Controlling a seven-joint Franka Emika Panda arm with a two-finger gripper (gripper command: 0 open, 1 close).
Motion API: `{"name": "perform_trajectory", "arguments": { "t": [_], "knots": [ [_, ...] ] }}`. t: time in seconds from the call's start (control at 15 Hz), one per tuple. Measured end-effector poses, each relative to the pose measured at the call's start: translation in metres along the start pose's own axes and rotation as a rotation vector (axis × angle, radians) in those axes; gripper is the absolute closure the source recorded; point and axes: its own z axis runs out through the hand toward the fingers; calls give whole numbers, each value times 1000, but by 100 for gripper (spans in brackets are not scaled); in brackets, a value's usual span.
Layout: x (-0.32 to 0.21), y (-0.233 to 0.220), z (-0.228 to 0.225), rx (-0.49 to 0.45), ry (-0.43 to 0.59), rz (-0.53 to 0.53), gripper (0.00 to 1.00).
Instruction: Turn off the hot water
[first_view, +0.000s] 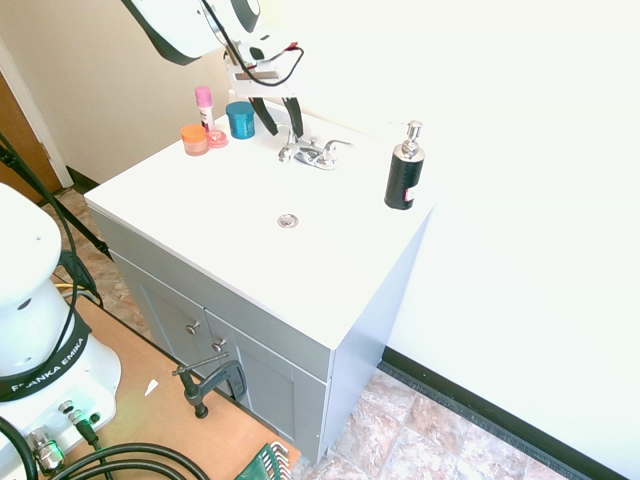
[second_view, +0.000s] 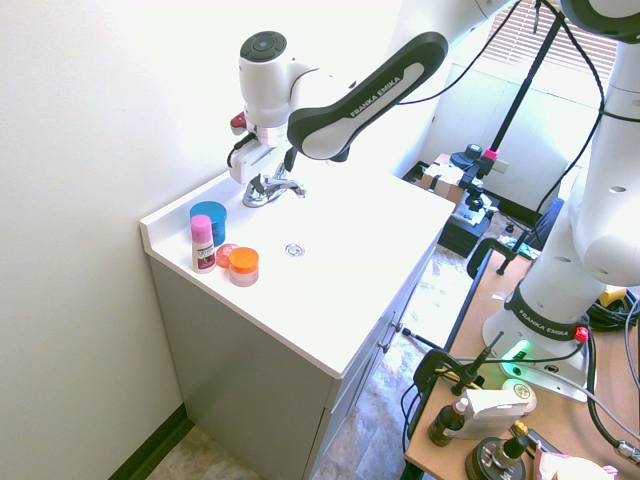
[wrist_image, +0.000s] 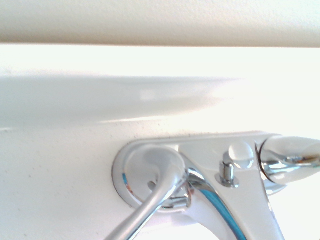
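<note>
The claw (first_view: 285, 133) hangs released over the faucet (first_view: 317, 158), its two dark fingers parted with nothing plainly gripped between them. Beneath it, at the end of the faucet nearer the blue jar (first_view: 240, 119), sits the hot-water lever (wrist_image: 167, 177), or so I judge it; its twin, the other lever (wrist_image: 292, 159), is at the far end of the same base. The nearer one angles outward over the basin side in the wrist view. Whether a fingertip touches it I cannot tell. The next move looks to be a sideways push on that lever, and the main risk is direction: pushed the wrong way, it would open the water further. Polished chrome is slick, so a fingertip set too high could skate off the top—too low, and it could jam against the base or the countertop (second_view: 350, 270). A wide sweep might catch the spout (second_view: 292, 186) or the small lift knob (wrist_image: 241, 152)—both stand close by.
</note>
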Motion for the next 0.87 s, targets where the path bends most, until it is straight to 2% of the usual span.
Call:
{"name": "perform_trajectory", "arguments": {
  "t": [0.27, 0.47, 0.67, 0.87],
  "knots": [
    [-4, -18, -1, 16, 15, 5, 0],
    [5, -13, -3, 6, 3, 24, 0],
    [23, 24, -13, -7, -67, 30, 0],
    [19, 72, -27, -11, -166, 70, 0]
  ]
}}
